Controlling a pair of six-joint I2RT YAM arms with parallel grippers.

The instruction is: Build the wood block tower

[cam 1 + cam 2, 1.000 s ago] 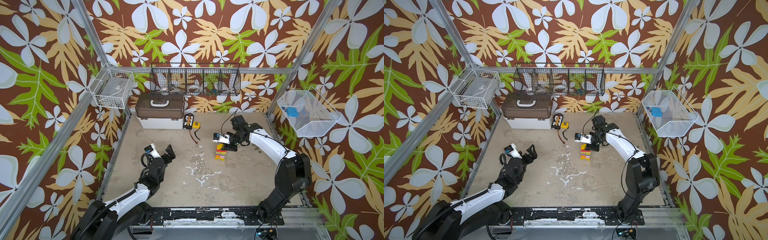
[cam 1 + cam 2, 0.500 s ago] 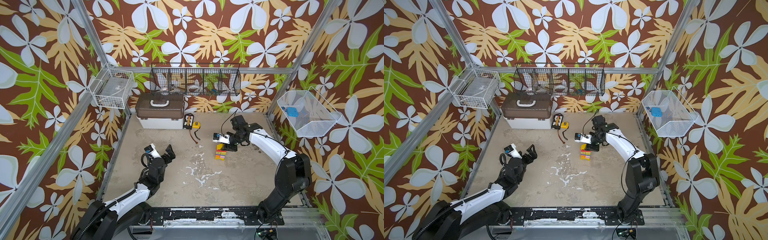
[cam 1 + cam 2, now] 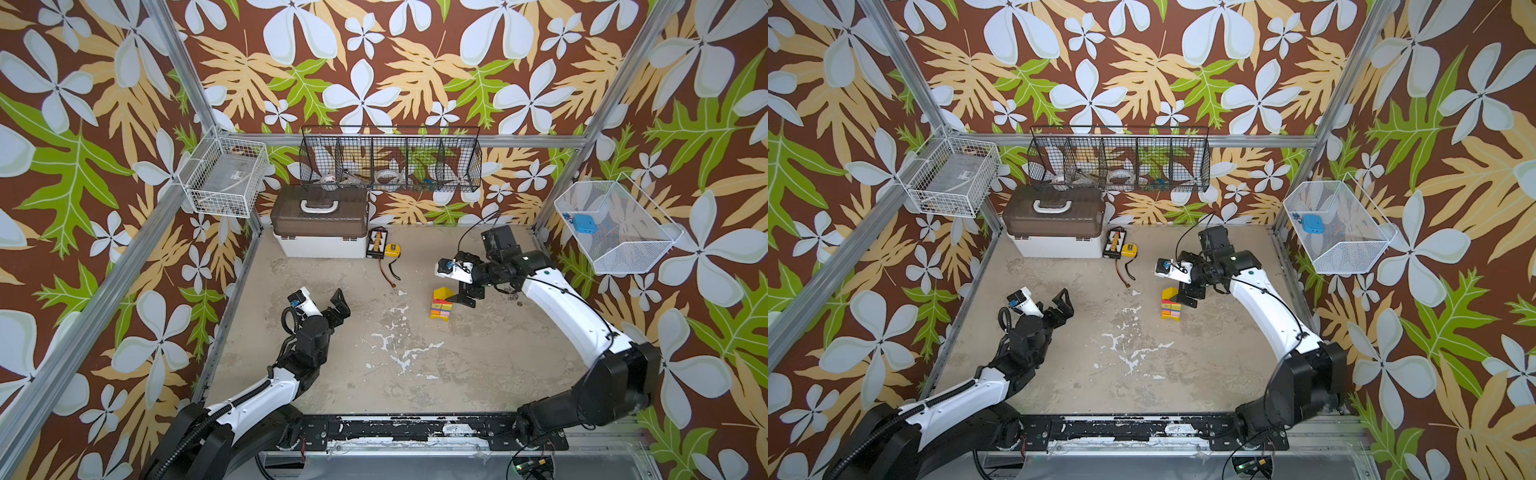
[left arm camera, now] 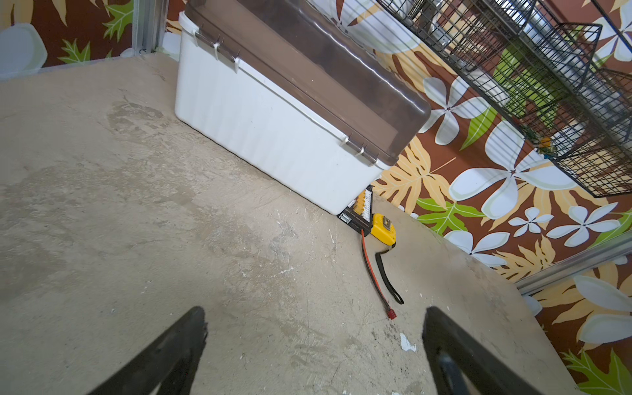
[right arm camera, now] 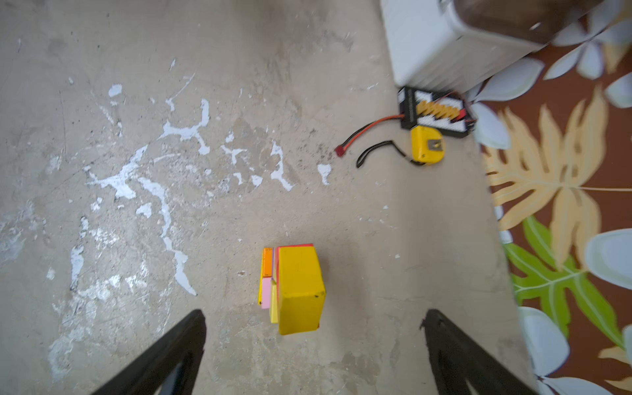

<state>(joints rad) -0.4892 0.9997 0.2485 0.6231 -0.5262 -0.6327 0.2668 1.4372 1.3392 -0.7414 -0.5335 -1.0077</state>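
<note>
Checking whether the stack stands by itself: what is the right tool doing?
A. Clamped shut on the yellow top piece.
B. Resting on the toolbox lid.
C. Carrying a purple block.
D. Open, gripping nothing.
D: in the right wrist view the right tool has its fingers spread wide, with clear gaps on either side of the yellow top piece of the tower, so nothing is gripped.

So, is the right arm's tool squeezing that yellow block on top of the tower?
No: the right wrist view shows the right tool wide open, jaws well clear of both sides of the yellow top block.
</note>
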